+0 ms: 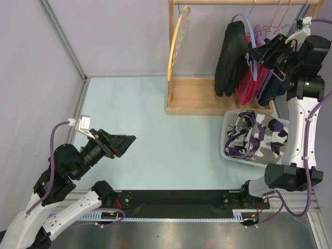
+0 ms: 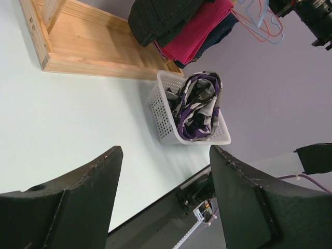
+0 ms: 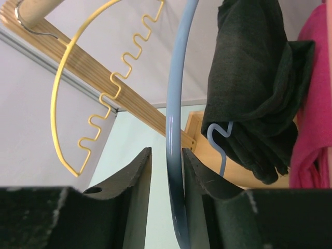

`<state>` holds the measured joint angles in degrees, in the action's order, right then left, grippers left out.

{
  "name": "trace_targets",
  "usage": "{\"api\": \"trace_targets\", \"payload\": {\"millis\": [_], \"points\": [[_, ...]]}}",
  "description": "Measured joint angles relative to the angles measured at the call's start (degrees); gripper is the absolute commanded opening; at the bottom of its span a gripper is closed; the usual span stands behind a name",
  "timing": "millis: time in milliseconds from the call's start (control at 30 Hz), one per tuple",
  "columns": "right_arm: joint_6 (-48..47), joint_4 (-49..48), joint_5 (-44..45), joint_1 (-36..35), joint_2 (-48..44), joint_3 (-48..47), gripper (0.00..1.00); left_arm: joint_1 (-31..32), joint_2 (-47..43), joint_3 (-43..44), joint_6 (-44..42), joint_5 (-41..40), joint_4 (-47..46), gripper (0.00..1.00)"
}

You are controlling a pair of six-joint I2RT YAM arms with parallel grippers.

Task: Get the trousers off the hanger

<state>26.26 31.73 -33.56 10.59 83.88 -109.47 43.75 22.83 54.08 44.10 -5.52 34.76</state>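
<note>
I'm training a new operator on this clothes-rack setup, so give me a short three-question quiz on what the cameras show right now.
1. Multiple choice: what sits between the fingers of the right claw?
A) a yellow hanger
B) a blue hanger
C) a pink garment
2. True or false: the left claw holds a garment.
3. Fill in: the purple patterned clothes lie in a white ____.

Key: 1 B; 2 false, its jaws stand wide apart with nothing between them; 3 basket.
</note>
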Motion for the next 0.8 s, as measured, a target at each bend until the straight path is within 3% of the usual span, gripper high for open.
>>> {"api": "trace_targets", "payload": {"millis": [133, 233, 367, 800], "points": [[2.08, -3.02, -2.25, 0.13, -0.13, 1.97, 0.31, 0.00, 0.24, 0.00, 0.02, 0.24, -0.02, 0.73], [3.80, -5.22, -3.96, 0.15, -0.13, 4.02, 0.21, 0.00, 0.33, 0.00, 0.02, 0.37, -0.02, 0.73], [6.05, -9.14, -6.34, 0.13, -0.13, 6.43, 0.00, 0.00, 0.35, 0.00, 0.00, 0.39, -0.02, 0.73], [16.85, -29.22, -4.31, -4.20, -4.44, 20.70, 0.00, 0.00, 0.37, 0.02, 0.52, 1.99, -0.02, 0.73]]}}
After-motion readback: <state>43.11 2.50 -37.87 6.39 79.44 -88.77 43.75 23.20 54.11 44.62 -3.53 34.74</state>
